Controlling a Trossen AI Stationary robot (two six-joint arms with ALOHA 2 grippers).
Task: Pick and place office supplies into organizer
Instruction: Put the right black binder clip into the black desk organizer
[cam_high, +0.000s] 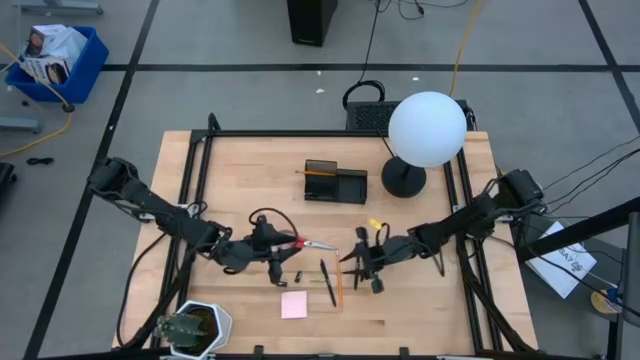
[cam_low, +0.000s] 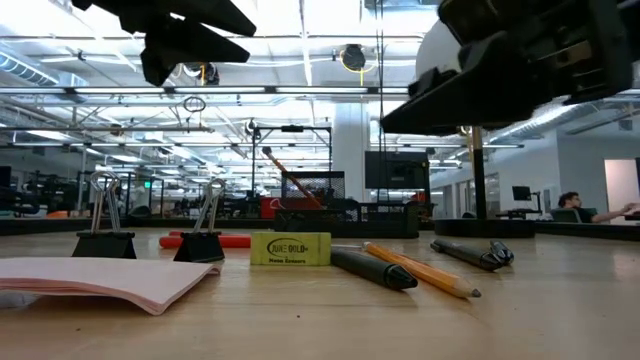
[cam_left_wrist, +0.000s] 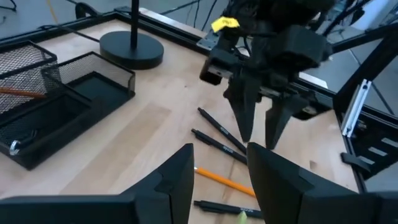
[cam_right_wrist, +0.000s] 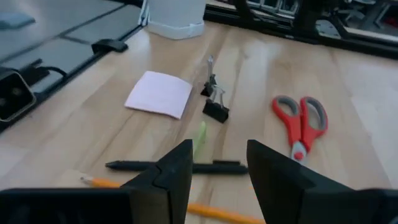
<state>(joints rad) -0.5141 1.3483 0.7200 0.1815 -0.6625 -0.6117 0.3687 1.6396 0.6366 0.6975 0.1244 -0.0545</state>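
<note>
Scissors (cam_high: 313, 243) lie on the bench at 3 o'clock of the left gripper (cam_high: 283, 243), just beside it; left gripper fingers apart, nothing held. Right gripper (cam_high: 358, 258) hovers, fingers apart, empty, above pens (cam_high: 327, 283) and a pencil (cam_high: 339, 285). Pad (cam_high: 294, 305) sits at 6 o'clock of the scissors, clips (cam_right_wrist: 214, 101) between. Organizer (cam_high: 335, 182) at 12 o'clock, well apart. Risk: both grippers are close together; reaching for neighbouring items could make them collide or scatter pens.
</note>
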